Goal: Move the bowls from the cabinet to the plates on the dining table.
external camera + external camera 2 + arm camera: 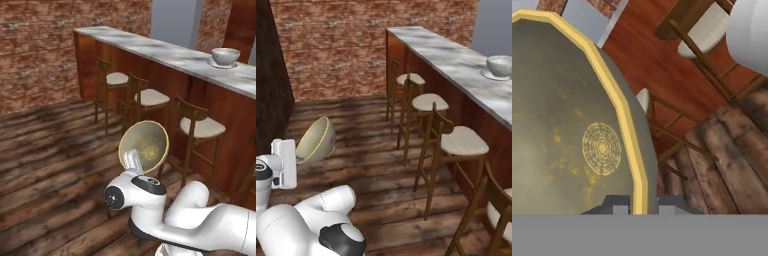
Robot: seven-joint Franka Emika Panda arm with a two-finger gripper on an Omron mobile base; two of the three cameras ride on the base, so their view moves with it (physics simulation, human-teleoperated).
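Hand (643, 202) pinched on rim of tan bowl (143, 143), one finger inside, one outside. Bowl tipped on its side, yellow rim, round gold pattern at centre of inside; held in the air above wood floor (45, 165), beside arm. Bowl well apart from tabletop (165, 50).

Tabletop: long marble top, red-brown panel sides. At far right end a pale bowl (225, 55) sits upright on a plate (218, 64).

Four stools (199, 131) w/ cream seats lined along tabletop's near side. Brick wall (35, 50) behind, to left.
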